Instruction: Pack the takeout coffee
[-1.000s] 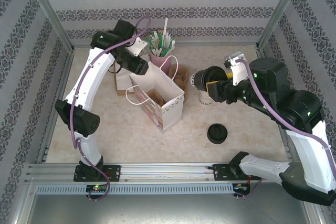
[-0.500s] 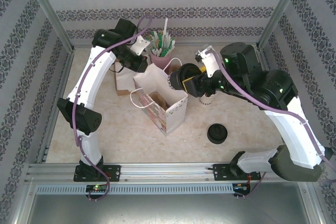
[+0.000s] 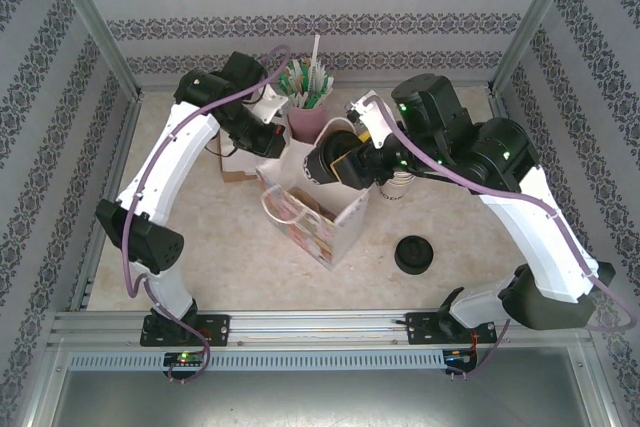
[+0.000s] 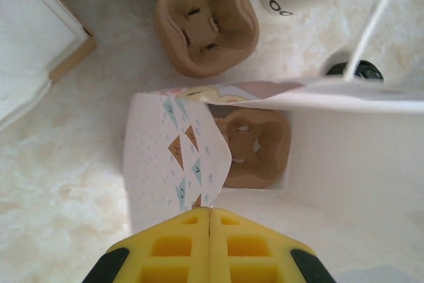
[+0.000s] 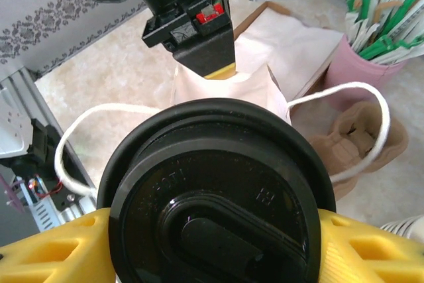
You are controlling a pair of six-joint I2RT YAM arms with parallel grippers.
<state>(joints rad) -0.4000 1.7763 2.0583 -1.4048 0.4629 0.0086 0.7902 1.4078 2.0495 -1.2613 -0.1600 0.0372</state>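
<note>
The takeout coffee (image 3: 327,161), a cream cup with a black lid (image 5: 218,210), lies tilted on its side in my right gripper (image 3: 338,163), which is shut on it just above the mouth of the white paper bag (image 3: 318,219). The yellow fingers (image 5: 40,250) flank the lid. My left gripper (image 3: 272,145) is shut on the bag's far rim (image 4: 199,157), its pads (image 4: 192,243) pressed together on the patterned wall. A brown cup carrier (image 4: 253,145) sits at the bottom of the bag.
Behind the bag are a pink cup of stirrers (image 3: 305,97), another brown carrier (image 4: 205,21), a napkin box (image 3: 238,162) and a stack of lidless cups (image 3: 398,185). A squat pile of black lids (image 3: 413,254) sits near right.
My right arm swung left, carrying the coffee from beside the cup stack to over the bag. The left gripper closed on the bag's rim, and the bag shifted toward the near right.
</note>
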